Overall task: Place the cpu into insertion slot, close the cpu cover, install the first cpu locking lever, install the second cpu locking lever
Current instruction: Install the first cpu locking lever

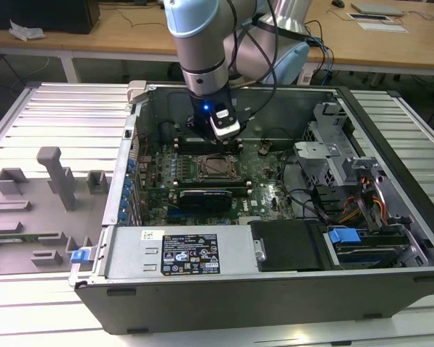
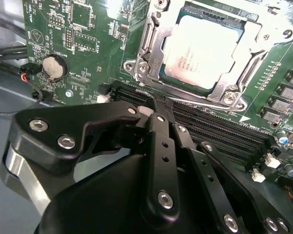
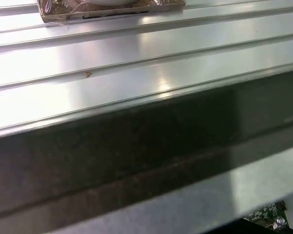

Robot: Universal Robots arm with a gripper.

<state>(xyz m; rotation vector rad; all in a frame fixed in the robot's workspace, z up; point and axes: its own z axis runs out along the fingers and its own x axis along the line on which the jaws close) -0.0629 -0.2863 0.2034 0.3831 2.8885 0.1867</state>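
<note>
In the second wrist view the cpu (image 2: 202, 48) lies flat in the insertion slot (image 2: 212, 13), its pale metal top showing through the window of the cpu cover (image 2: 151, 53). The silvery cover is down around it. A thin locking lever (image 2: 205, 104) runs along the socket edge nearest the memory slots. My gripper (image 2: 155, 103) is shut, its black fingers (image 2: 158, 146) meeting at a tip just beside that lever's end; I cannot tell whether it touches. In the exterior view the gripper (image 1: 224, 131) hangs inside the open computer case, just behind the insertion slot (image 1: 215, 167).
Long black memory slots (image 2: 229, 139) lie between the gripper and the socket. A coin battery (image 2: 53, 66) sits on the green board. A metal drive cage (image 1: 325, 155) and cables (image 1: 362, 202) fill the case's right side. A grey fixture plate (image 1: 36, 210) lies outside it.
</note>
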